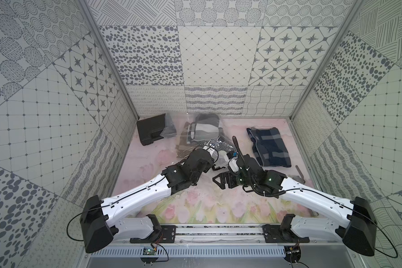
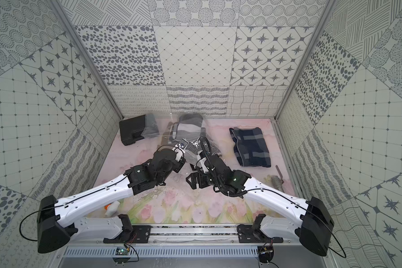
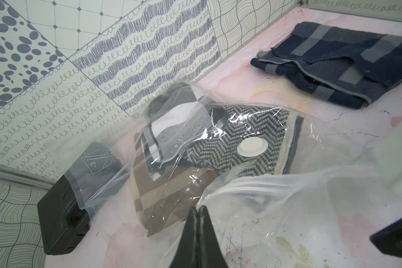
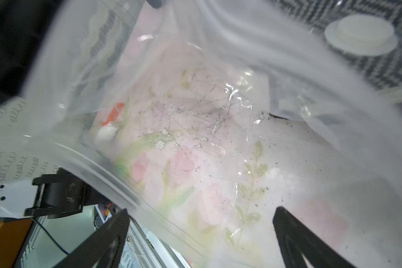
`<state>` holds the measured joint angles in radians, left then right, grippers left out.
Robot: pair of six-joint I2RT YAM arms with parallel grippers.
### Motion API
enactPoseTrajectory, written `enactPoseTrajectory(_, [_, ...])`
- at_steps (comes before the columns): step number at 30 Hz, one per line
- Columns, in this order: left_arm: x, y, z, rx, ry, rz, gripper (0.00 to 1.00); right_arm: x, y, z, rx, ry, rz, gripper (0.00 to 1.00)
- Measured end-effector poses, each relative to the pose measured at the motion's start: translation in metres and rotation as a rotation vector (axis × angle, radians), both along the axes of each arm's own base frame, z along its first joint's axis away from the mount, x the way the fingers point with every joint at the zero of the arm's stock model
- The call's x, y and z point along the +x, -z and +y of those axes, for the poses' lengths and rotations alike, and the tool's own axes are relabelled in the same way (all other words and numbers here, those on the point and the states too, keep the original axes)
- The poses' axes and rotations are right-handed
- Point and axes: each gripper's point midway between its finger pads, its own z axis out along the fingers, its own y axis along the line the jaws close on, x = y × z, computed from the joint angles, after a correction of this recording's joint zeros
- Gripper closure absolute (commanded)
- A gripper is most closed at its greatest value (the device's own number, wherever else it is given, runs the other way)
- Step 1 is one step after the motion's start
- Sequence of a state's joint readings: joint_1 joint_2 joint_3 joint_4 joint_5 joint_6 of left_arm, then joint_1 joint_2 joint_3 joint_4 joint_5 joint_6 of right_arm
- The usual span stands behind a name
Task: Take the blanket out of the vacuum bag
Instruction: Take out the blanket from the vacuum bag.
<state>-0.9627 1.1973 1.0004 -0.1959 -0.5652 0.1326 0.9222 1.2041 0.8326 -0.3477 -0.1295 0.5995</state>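
The large crinkly transparent plastic vacuum bag [image 3: 288, 197] lies mid-table toward the back wall, with a folded grey zigzag-weave blanket [image 3: 232, 130] inside. The left gripper [image 3: 199, 210] has its fingers pressed together on the bag's rim, and the right gripper [image 4: 201, 210] is spread at the mouth; the blanket looks soft and limp, best pinched at a near fold

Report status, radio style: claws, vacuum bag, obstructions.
Left claw shut on vacuum bag mouth edge; right claw open, at the bag. Blankets inside, one outside. Bag corner drapes over black case; navy blanket lies apart.

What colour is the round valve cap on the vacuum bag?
White valve cap; clearest in the left wrist view.
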Motion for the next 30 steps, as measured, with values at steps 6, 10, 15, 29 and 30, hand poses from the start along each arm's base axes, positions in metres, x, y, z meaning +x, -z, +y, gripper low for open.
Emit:
enactPoseTrajectory(6, [-0.002,-0.028,0.004,-0.047,0.002,-0.038,1.0,0.005,0.033,-0.007,-0.089,0.012,-0.011,0.0])
enactPoseTrajectory(10, [-0.005,-0.042,0.007,-0.064,0.008,-0.044,1.0,0.014,0.06,-0.008,-0.2,0.001,-0.054,0.0])
enactPoseTrajectory(15, [-0.012,-0.056,0.006,-0.082,0.038,-0.02,1.0,0.034,0.098,-0.01,-0.342,0.002,-0.109,0.0])
enactPoseTrajectory(29, [-0.031,-0.034,0.002,-0.061,0.108,0.127,1.0,0.065,0.106,0.019,-0.474,-0.092,-0.284,0.0])
enactPoseTrajectory(30, [-0.031,-0.032,0.002,-0.059,0.107,0.132,1.0,0.064,0.11,0.019,-0.494,-0.099,-0.295,0.0])
